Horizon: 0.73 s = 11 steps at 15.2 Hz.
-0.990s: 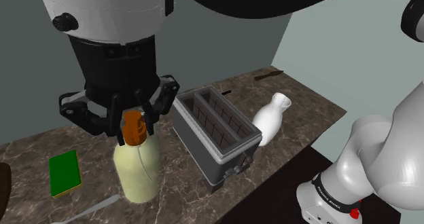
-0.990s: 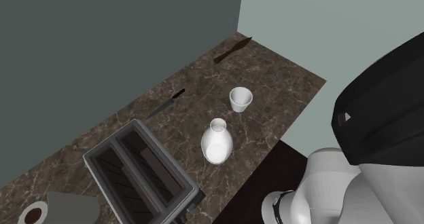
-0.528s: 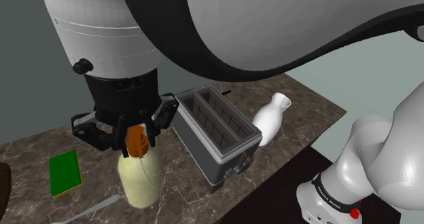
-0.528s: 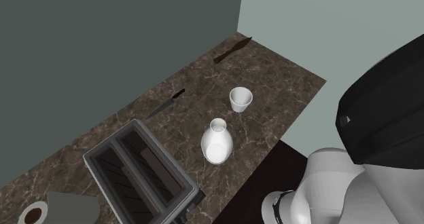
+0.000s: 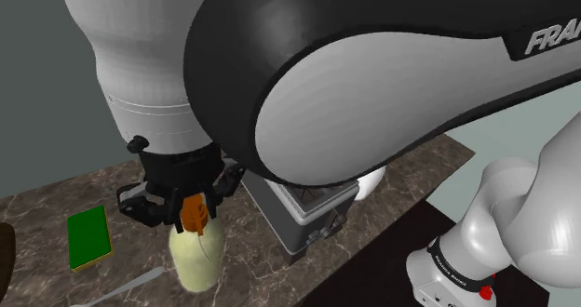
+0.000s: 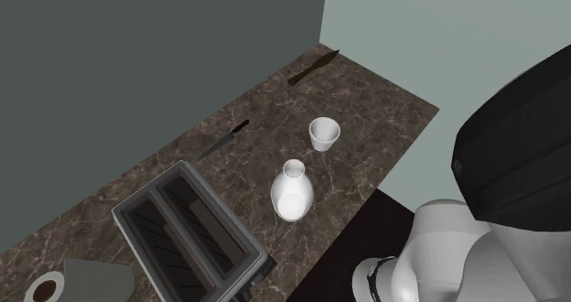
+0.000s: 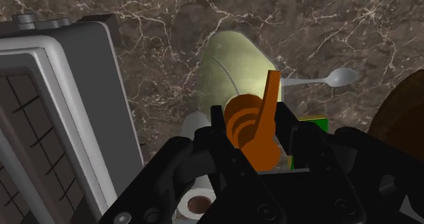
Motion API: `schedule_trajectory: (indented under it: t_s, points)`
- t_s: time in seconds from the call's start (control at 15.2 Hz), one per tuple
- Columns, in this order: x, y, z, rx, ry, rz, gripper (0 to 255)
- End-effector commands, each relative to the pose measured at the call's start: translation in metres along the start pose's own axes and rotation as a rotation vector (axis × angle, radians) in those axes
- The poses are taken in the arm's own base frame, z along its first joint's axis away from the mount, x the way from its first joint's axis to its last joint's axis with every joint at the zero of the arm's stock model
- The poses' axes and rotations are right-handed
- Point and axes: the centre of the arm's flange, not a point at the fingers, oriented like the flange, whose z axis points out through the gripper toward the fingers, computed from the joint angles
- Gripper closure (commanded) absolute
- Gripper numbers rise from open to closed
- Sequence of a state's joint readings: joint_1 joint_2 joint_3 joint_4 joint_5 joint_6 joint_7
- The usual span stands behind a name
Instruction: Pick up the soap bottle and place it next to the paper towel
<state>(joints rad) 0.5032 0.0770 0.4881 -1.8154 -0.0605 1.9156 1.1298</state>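
The soap bottle (image 5: 196, 260) has a pale yellow body and an orange pump top (image 5: 193, 212). It stands upright at the shoulder view's lower left, over the dark marble counter (image 5: 47, 212). My black gripper (image 5: 191, 214) comes down from above, shut on the pump neck. In the wrist view the fingers (image 7: 216, 138) clasp the orange pump (image 7: 255, 124), with the bottle's body (image 7: 231, 66) beyond it. The paper towel (image 7: 197, 203), a white roll with a brown core, lies between the bottle and the toaster. It also lies at the lower left of the second exterior view (image 6: 46, 288).
A grey toaster (image 5: 312, 212) stands just right of the bottle. Beside the bottle lie a green sponge (image 5: 90, 237) and a spoon (image 5: 121, 289). Farther along the counter are a white vase (image 6: 292, 192), a white cup (image 6: 322, 133) and two knives (image 6: 224, 140). The robot's stand (image 5: 447, 268) is at the lower right.
The arm has swung lower and closer to the shoulder camera. The gripper and the bottle in it have shifted slightly toward that view's lower right. The arm now hides most of the toaster's top.
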Motion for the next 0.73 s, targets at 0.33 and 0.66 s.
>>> schedule_trajectory:
  t_s: [0.33,0.66]
  points:
    - [0.0,0.0,0.037,0.001,0.001,0.0,255]
    - [-0.001,0.001,0.063,0.001,0.001,0.0,255]
